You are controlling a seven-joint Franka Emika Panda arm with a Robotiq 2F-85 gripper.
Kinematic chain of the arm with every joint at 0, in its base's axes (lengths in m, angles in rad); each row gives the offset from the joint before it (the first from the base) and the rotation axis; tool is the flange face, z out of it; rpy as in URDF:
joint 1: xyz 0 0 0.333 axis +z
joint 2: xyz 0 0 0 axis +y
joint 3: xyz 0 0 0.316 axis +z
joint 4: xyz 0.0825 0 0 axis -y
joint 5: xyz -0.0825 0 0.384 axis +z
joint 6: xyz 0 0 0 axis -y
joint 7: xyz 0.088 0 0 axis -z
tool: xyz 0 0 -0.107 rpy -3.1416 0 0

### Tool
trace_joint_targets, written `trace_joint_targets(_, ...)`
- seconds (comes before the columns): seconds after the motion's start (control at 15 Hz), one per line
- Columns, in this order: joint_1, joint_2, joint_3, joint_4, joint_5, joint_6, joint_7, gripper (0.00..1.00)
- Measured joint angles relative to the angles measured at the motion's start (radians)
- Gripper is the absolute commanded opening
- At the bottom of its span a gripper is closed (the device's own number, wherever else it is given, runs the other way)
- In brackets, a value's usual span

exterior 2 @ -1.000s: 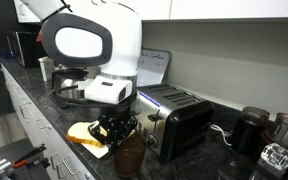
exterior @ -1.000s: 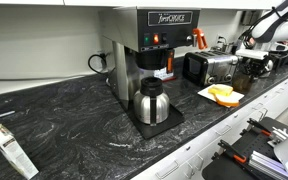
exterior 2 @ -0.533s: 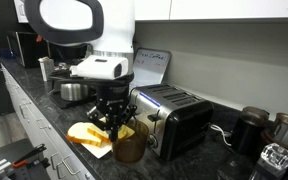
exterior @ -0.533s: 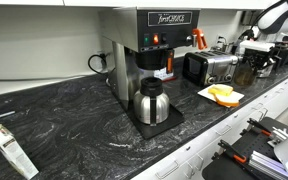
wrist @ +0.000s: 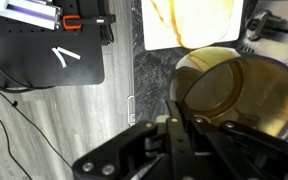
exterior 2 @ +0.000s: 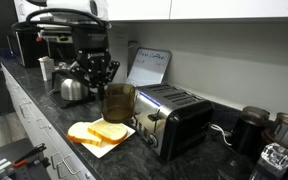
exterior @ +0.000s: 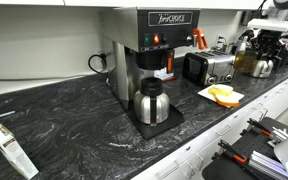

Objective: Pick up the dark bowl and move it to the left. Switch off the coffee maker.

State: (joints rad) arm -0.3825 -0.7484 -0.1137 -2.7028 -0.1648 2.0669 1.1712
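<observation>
Wrist view: gripper [wrist: 177,118] pinching rim of dark bowl [wrist: 234,95], held aloft; in an exterior view, white plate [exterior 2: 121,138] at bowl's 6 o'clock, toaster [exterior 2: 180,121] at 3 o'clock.

In an exterior view, the table [exterior: 64,120] offers a wide bare stretch running from the coffee maker [exterior: 152,45] toward 9 o'clock. Only a white packet [exterior: 9,148] and a pen lie at the far end of that stretch. The steel carafe [exterior: 150,102] stands at the machine's base and blocks a low frontal approach. The switch panel [exterior: 156,40] above it is open to reach. Toward 3 o'clock, the toaster [exterior: 209,67] and the white plate [exterior: 222,95] crowd the table. The claw [exterior 2: 104,82], clamped on the dark bowl [exterior 2: 118,102], hangs above the plate. The bowl is clear of the toaster top at 3 o'clock and of the kettle [exterior 2: 72,90] at 9 o'clock.
</observation>
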Motion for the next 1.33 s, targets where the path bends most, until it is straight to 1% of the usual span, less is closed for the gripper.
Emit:
trace_joint_targets(0.2,0.083,-0.034,0.015,0.000,0.074,-0.019,-0.098,0.01)
trace_joint_targets(0.4,0.179,-0.019,0.044,0.011,0.159,-0.017,-0.185,0.01)
trace_joint_targets(0.6,0.261,0.029,0.066,0.043,0.235,-0.016,-0.286,0.01)
trace_joint_targets(0.73,0.304,0.074,0.076,0.070,0.276,-0.017,-0.366,0.01)
trace_joint_targets(0.8,0.322,0.098,0.082,0.083,0.293,-0.018,-0.408,0.04)
trace_joint_targets(0.93,0.346,0.137,0.085,0.100,0.318,-0.024,-0.478,0.04)
trace_joint_targets(1.0,0.347,0.148,0.085,0.106,0.320,-0.026,-0.494,0.04)
trace_joint_targets(1.2,0.347,0.153,0.084,0.112,0.320,-0.031,-0.507,0.04)
trace_joint_targets(1.27,0.347,0.152,0.084,0.112,0.320,-0.032,-0.508,0.01)
trace_joint_targets(1.33,0.347,0.152,0.084,0.112,0.320,-0.032,-0.508,0.01)
